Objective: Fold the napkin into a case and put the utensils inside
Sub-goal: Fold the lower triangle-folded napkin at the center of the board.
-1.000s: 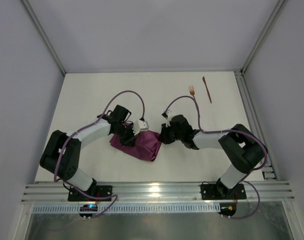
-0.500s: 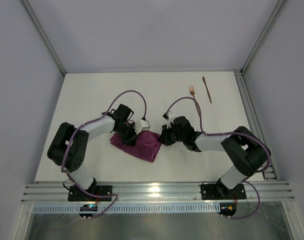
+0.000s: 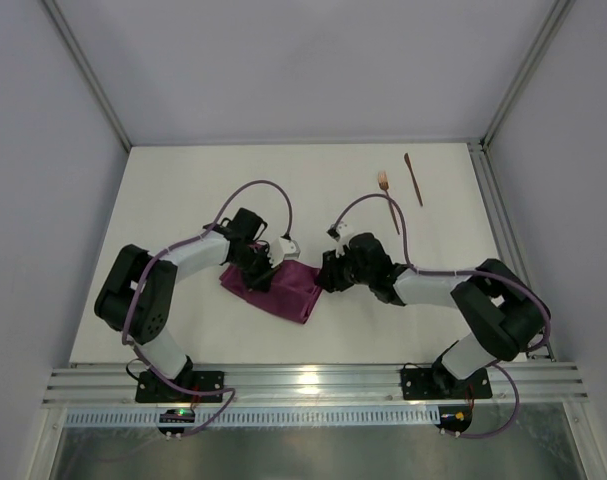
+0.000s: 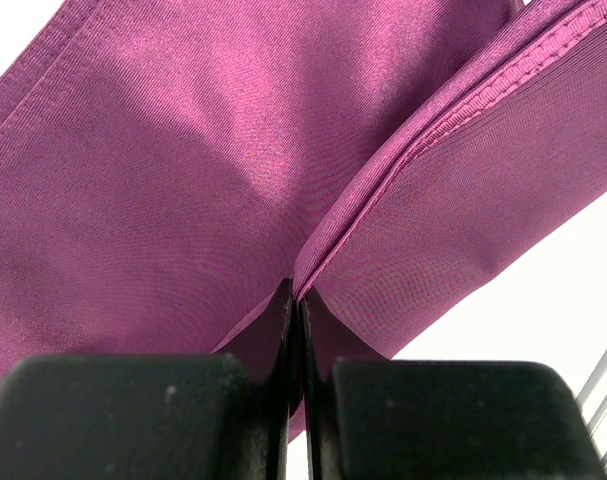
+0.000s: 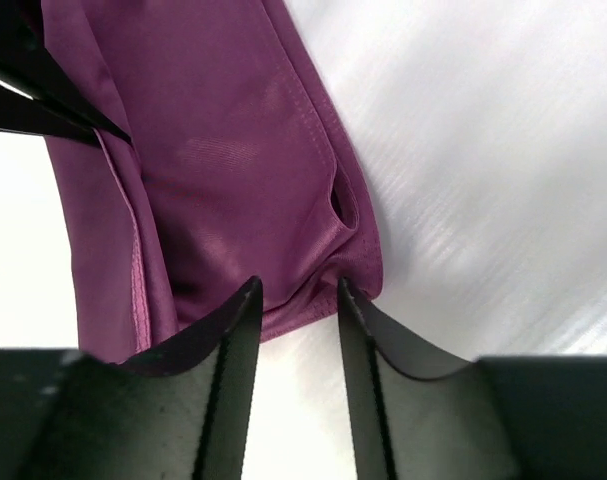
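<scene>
The napkin is seen as finely woven cloth with a soft satin sheen, and its hems are finished in raised, ribbed stitching. The fingers of the left claw are made of matt, faintly speckled black plastic, and those of the right claw are given the same matt black finish. The surface is shown white and matt with a fine lined grain, the fork and knife are rendered in copper-coloured metal, and the rail is formed of bare silvery metal.
</scene>
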Tool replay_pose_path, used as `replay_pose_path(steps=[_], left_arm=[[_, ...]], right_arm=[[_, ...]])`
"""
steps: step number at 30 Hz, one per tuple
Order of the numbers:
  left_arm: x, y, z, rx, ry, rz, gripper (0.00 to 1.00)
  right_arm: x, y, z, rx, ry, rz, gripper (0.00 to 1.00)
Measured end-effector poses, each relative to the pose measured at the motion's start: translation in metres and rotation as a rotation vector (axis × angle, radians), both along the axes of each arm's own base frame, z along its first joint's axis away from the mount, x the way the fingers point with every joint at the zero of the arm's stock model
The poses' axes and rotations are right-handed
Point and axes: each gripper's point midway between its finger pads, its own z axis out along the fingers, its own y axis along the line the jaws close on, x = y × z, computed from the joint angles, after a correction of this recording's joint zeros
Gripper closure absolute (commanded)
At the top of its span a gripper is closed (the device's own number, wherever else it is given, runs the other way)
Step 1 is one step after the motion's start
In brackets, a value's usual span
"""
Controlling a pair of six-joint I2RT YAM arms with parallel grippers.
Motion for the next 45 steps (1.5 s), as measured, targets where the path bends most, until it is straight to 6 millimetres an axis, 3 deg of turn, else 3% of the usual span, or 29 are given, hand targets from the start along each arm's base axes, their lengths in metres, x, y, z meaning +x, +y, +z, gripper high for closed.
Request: replay_pose_path(steps=[3, 8, 11, 13, 17, 23, 28, 30, 31, 34, 39, 45], left_arm=[[0.0, 0.0, 0.0, 0.0, -0.001, -0.002, 0.96], [0.0, 0.0, 0.0, 0.0, -0.001, -0.003, 0.94], [0.0, 0.0, 0.0, 0.0, -0.002, -0.004, 0.91], [0.0, 0.0, 0.0, 0.0, -0.001, -0.003, 0.89], [0.0, 0.0, 0.0, -0.001, -0.001, -0.004, 0.86], [-0.001, 0.0, 0.0, -0.001, -0.001, -0.004, 0.85], [-0.001, 0.0, 0.0, -0.001, 0.0, -0.002, 0.85], [-0.001, 0.0, 0.0, -0.002, -0.003, -0.002, 0.85], [-0.001, 0.0, 0.0, -0.002, -0.003, -0.001, 0.85], [-0.001, 0.0, 0.0, -0.002, -0.003, -0.001, 0.83], [-0.001, 0.001, 0.004, 0.0, -0.015, 0.006, 0.6], [-0.001, 0.009, 0.023, 0.004, -0.087, 0.034, 0.52]], right_arm=[[0.001, -0.007, 0.011, -0.015, -0.024, -0.019, 0.55], [0.006, -0.014, 0.058, 0.024, -0.134, -0.055, 0.54], [0.001, -0.008, 0.081, 0.069, -0.191, -0.041, 0.46], [-0.01, 0.001, 0.083, 0.096, -0.206, 0.003, 0.43], [-0.035, 0.012, 0.059, 0.113, -0.15, 0.076, 0.38], [-0.05, 0.027, 0.022, 0.081, -0.052, 0.144, 0.38], [-0.058, 0.033, 0.013, 0.081, -0.019, 0.175, 0.41], [-0.059, 0.034, 0.012, 0.087, -0.015, 0.178, 0.5], [-0.059, 0.035, 0.012, 0.092, -0.013, 0.179, 0.68], [-0.059, 0.037, 0.01, 0.1, -0.004, 0.176, 0.88], [-0.058, 0.038, 0.006, 0.105, 0.012, 0.168, 0.96], [-0.055, 0.035, -0.005, 0.102, 0.063, 0.15, 0.96]])
